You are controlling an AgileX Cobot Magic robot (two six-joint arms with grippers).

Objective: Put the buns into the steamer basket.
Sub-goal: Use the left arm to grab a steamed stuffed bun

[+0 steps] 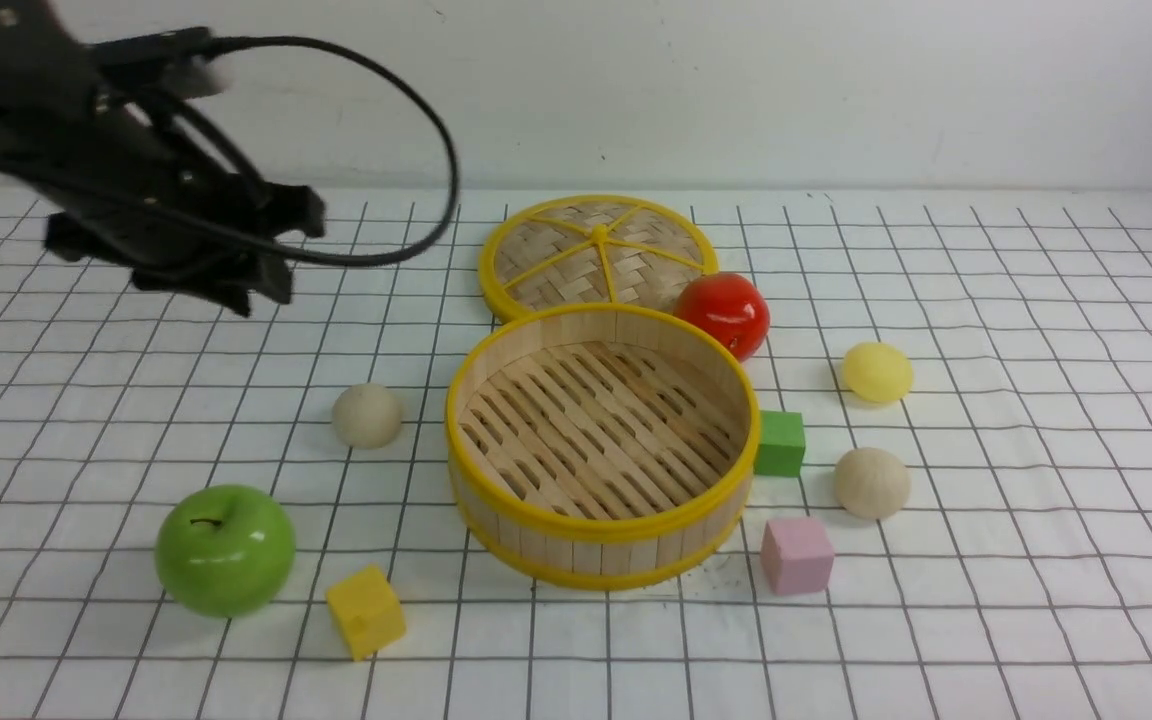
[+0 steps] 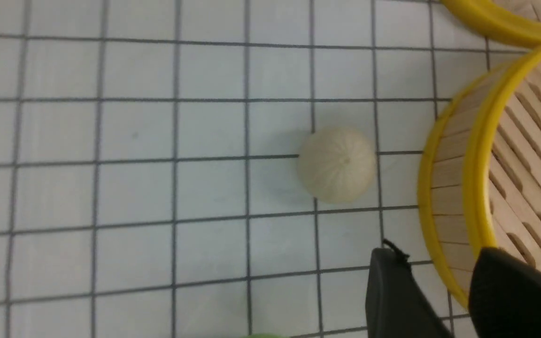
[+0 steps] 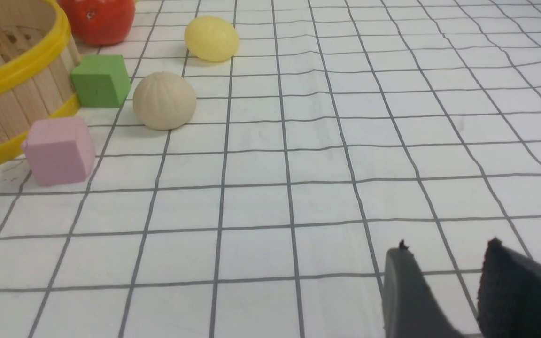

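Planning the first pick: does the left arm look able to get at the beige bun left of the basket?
Probably yes. The left gripper hangs open above the cloth, and the beige bun sits alone, apart from the steamer basket and green apple, so nothing blocks a descent.

We count three buns: one beige bun (image 1: pixel 367 415), a second beige bun (image 1: pixel 871 483) and one pale yellow bun (image 1: pixel 877 372). We count one steamer basket (image 1: pixel 586 556) and one woven lid (image 1: pixel 596 255). We count two apples: a red apple (image 1: pixel 722 314) and a green apple (image 1: pixel 224 549). We count three foam cubes: a green cube (image 1: pixel 780 443), a pink cube (image 1: pixel 796 555) and a yellow cube (image 1: pixel 365 611).
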